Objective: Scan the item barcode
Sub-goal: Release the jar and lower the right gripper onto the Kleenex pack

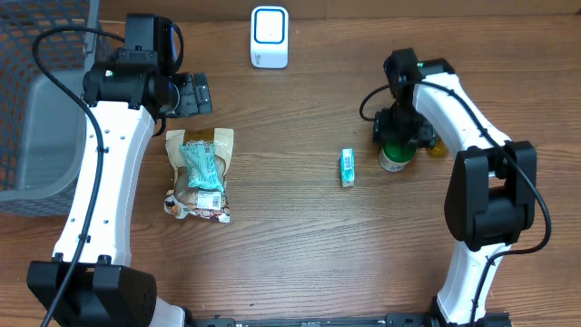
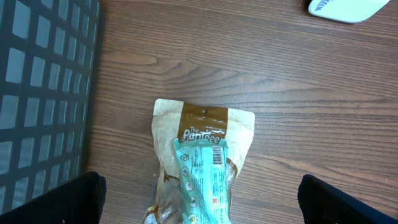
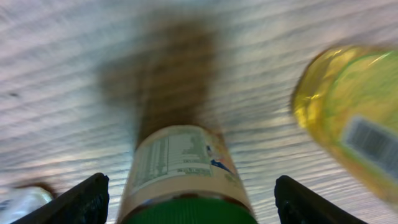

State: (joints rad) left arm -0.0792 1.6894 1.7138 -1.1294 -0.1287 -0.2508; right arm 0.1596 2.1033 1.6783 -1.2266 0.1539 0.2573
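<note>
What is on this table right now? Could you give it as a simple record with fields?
scanner: white, top centre of table
left gripper: open, above snack pouch
right gripper: open, either side of green-capped bottle
yellow bottle: beside the green-capped one
teal box: alone, mid-table
basket: far left

Two bottles [image 3: 180, 162], one scanner [image 1: 270, 36], one box [image 1: 346, 167]

A basket [image 1: 36, 100] is set at the left edge of the table [image 1: 300, 254]. A scanner [image 1: 270, 36] is placed at the far middle. A pouch [image 1: 216, 142] is laid right of the basket, with a packet [image 1: 201, 168] lying on it. A box [image 1: 347, 167] is found near the centre, well right of the pouch. A bottle [image 1: 393, 159] is stood near the box on its right, and a second bottle [image 1: 435, 145] is seen just beside that one, farther right.
</note>
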